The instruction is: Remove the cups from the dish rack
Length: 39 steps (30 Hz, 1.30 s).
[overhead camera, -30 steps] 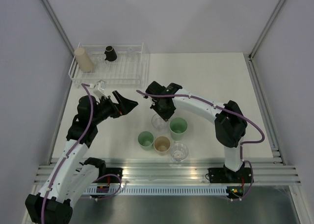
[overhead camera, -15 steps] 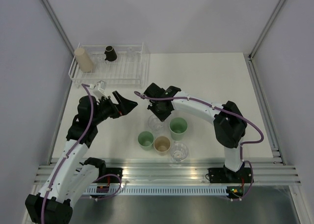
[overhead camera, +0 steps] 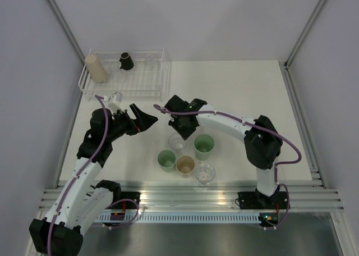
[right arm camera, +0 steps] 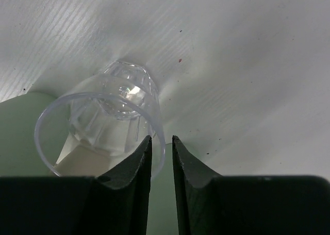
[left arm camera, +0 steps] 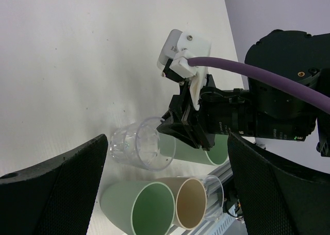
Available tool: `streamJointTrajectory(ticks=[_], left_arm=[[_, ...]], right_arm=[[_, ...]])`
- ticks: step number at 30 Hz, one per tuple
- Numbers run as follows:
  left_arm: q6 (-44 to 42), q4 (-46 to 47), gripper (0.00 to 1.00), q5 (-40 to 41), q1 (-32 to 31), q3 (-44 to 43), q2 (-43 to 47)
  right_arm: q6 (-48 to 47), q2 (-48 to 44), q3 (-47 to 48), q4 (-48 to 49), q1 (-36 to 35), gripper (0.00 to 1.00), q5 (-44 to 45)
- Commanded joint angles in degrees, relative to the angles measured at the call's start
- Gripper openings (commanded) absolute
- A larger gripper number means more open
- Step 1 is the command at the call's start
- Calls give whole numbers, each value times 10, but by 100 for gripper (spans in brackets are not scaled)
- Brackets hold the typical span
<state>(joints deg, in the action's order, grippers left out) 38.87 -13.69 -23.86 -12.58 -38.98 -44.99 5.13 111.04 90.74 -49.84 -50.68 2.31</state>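
The white wire dish rack (overhead camera: pixel 160 79) stands at the back left. It holds a tan cup (overhead camera: pixel 96 68), a small black cup (overhead camera: pixel 127 61) and a clear cup (overhead camera: pixel 150 59). My right gripper (overhead camera: pixel 182 130) (right arm camera: pixel 161 142) straddles the rim of a clear cup (overhead camera: pixel 177 141) (right arm camera: pixel 98 121) that stands on the table, one finger inside and one outside, opening to let go of its wall. Beside it stand two green cups (overhead camera: pixel 203 145) (overhead camera: pixel 166 159), a tan cup (overhead camera: pixel 185 165) and another clear cup (overhead camera: pixel 205 173). My left gripper (overhead camera: pixel 147 120) (left arm camera: pixel 167 157) is open and empty, left of that group.
Grey walls close in the table on the left, back and right. A metal rail (overhead camera: pixel 185 194) runs along the near edge. The right arm's body (left arm camera: pixel 268 111) fills the right of the left wrist view, above the cups.
My right gripper has moved slightly left, and the clear cup stands about where it was by the green cups. The left arm has barely moved.
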Motion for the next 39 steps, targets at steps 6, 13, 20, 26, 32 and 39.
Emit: streamJointTrajectory(ticks=[6, 13, 20, 26, 32, 39], left_arm=[[-19, 2, 100, 7, 0, -12, 3], [-11, 13, 100, 14, -1, -62, -16], [9, 81, 100, 118, -1, -130, -101], [-32, 82, 100, 318, -1, -224, -277], [-136, 54, 100, 455, 11, -413, -425], [-225, -24, 100, 490, 69, -589, -627]], right_arm=[[1, -49, 2, 6, 0, 32, 12], [-6, -169, 28, 25, 1, 54, 27], [21, -322, -47, 116, 12, 65, 44], [41, -416, -145, 154, 11, 78, 60], [59, -471, -226, 163, 11, 84, 67], [85, -520, -302, 175, 11, 88, 58]])
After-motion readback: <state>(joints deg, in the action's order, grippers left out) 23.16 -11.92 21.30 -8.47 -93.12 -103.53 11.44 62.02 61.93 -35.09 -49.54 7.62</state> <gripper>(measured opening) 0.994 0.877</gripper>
